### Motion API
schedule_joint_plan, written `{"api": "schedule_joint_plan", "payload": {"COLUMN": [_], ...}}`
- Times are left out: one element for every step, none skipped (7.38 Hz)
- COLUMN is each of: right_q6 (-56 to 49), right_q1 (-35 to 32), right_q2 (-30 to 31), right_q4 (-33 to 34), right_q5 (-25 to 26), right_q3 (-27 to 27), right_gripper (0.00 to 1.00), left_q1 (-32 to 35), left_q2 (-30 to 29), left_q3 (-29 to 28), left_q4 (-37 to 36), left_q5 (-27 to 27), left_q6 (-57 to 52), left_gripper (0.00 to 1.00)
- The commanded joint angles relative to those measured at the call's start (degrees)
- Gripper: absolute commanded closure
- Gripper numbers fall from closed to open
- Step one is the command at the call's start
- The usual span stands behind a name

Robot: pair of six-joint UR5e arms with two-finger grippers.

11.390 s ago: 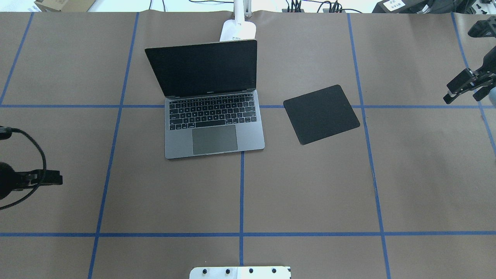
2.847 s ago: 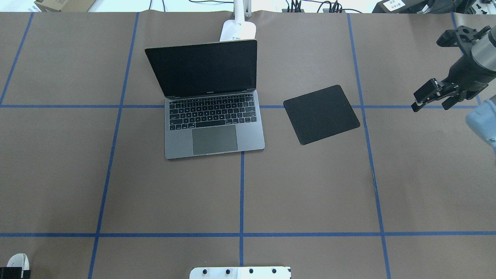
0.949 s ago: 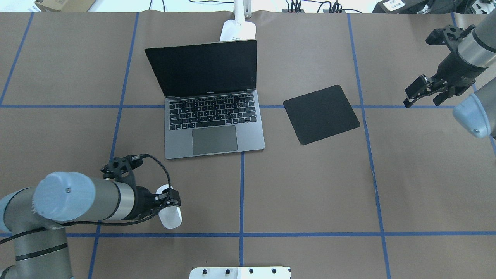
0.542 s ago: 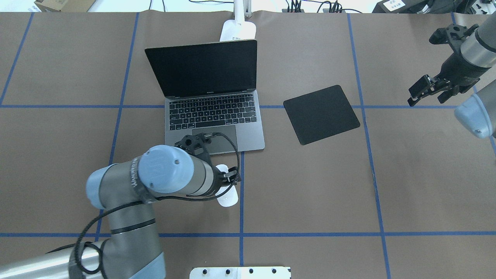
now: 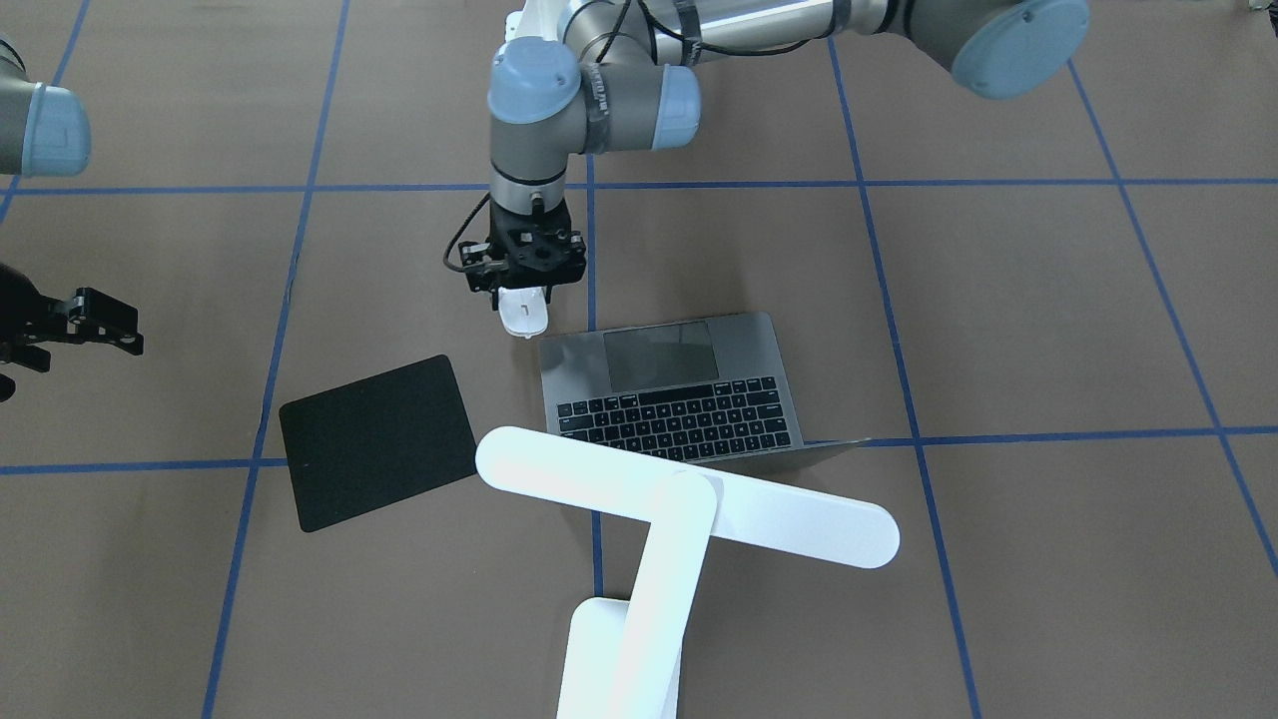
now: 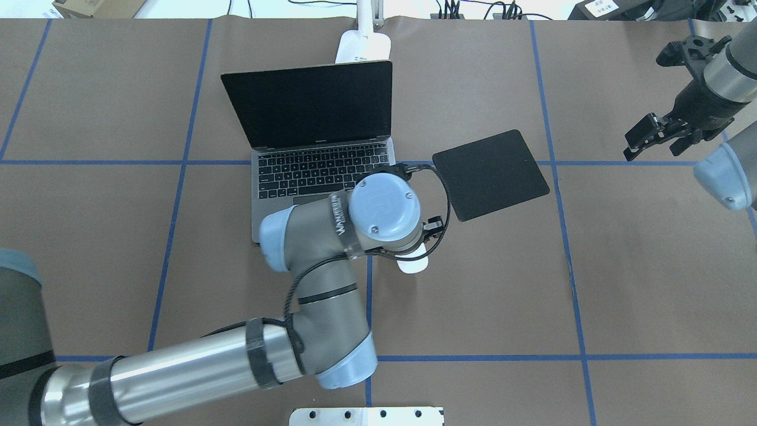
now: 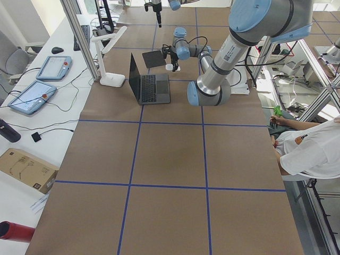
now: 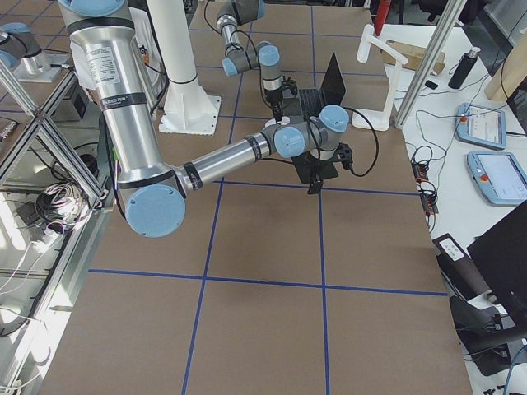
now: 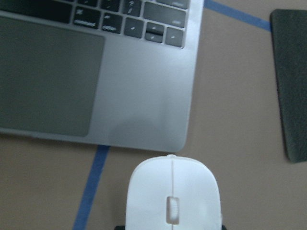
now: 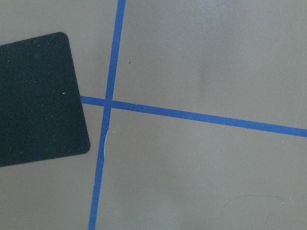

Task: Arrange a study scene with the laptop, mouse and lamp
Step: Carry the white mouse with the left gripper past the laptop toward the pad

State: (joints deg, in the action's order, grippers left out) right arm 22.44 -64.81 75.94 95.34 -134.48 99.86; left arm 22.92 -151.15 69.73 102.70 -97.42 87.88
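1. The mouse (image 9: 172,194) is a small, smooth white oval with a thin centre line and a small scroll wheel.
2. It is just off the laptop's (image 6: 307,106) front corner, on the side toward the black pad (image 5: 377,439). Its nose points at that corner and does not touch it.
3. The left gripper (image 5: 523,295) pinches the mouse by its sides from above. The mouse is clear of the table (image 6: 591,284).
4. The laptop is slim and dark grey, with black keys and a large grey trackpad. Its lid is open and the screen is dark.
5. The white lamp (image 5: 689,499) stands behind the laptop's lid, with its long, round-ended bar head above.
6. The right gripper (image 5: 128,328) hangs well beyond the pad from the laptop, its fingers spread and holding nothing.
7. Count: one laptop, one mouse, one lamp, one pad, two grippers.
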Motion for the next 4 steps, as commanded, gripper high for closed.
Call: {"api": "schedule_joint_plan", "payload": {"right_q6": [0.1, 0.3, 0.3, 0.3], "right_q1": [-0.1, -0.1, -0.1, -0.1], "right_q2": [-0.3, -0.3, -0.4, -0.4], "right_q4": [-0.1, -0.2, -0.2, -0.2], "right_q5": [-0.1, -0.1, -0.1, -0.1], "right_q3": [0.1, 0.2, 0.2, 0.2], "right_gripper": [0.01, 0.01, 0.01, 0.01], "left_q1": [1.5, 2.3, 2.4, 2.4], "left_q2": [-10.5, -14.2, -15.6, -19.1], "left_q3": [-18.4, -24.1, -25.5, -30.8], "left_q4": [6.9, 8.5, 8.7, 9.6], "left_q5": [3.3, 3.5, 3.5, 4.2], "left_q6": [-4.0, -4.5, -5.3, -5.5], "left_gripper": [0.43, 0.44, 0.44, 0.44]}}
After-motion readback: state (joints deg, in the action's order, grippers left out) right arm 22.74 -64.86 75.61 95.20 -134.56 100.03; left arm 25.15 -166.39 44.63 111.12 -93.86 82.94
